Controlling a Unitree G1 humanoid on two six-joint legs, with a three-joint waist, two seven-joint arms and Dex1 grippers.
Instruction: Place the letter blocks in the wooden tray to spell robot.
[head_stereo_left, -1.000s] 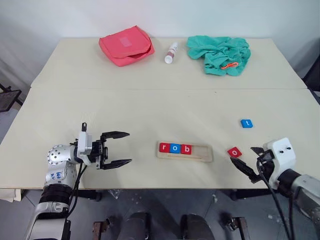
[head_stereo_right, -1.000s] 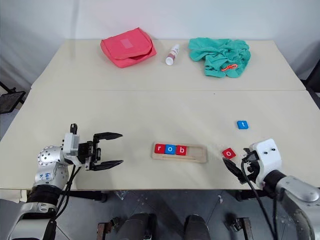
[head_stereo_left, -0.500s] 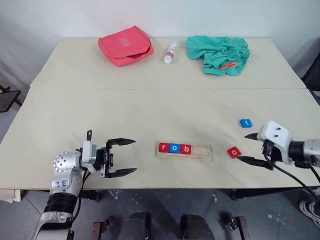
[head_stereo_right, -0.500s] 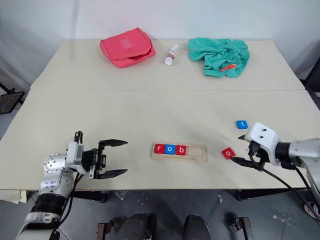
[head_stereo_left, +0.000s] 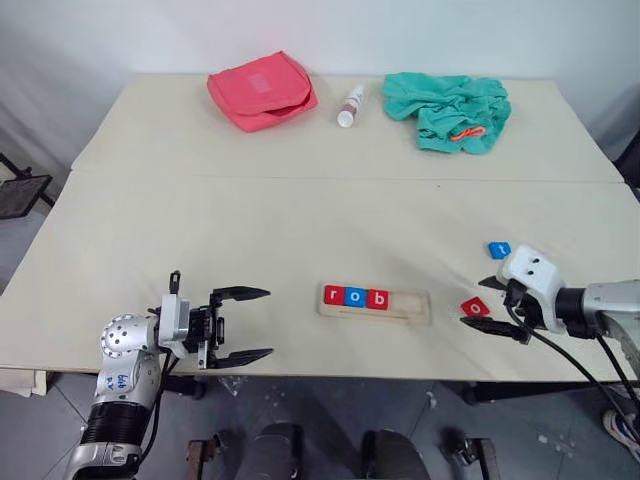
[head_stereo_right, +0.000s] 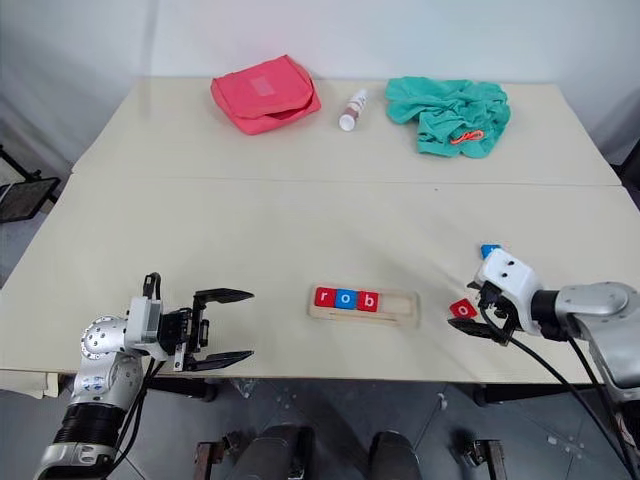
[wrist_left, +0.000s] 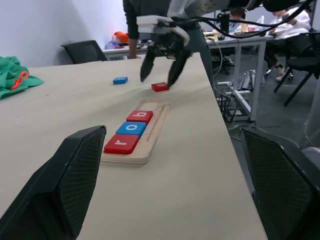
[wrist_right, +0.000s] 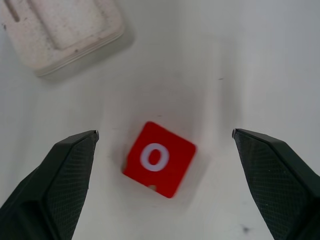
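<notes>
Two pincers hang spread wide and empty over the worktop's (head_stereo_left: 200, 200) near edge: the left pincer (head_stereo_left: 245, 324) well away from the blocks, the right pincer (head_stereo_left: 488, 307) poised directly over the red o block (wrist_right: 159, 159), which lies between its open fingers, turned a little askew to them. Beside it, the wooden tray (head_stereo_left: 374, 304) runs left to right, holding three blocks: red r (head_stereo_left: 333, 294), blue o (head_stereo_left: 355, 296), red b (head_stereo_left: 377, 299). Its two right-hand places are vacant. One blue t block (head_stereo_left: 499, 249) lies just beyond. Blocks total five.
</notes>
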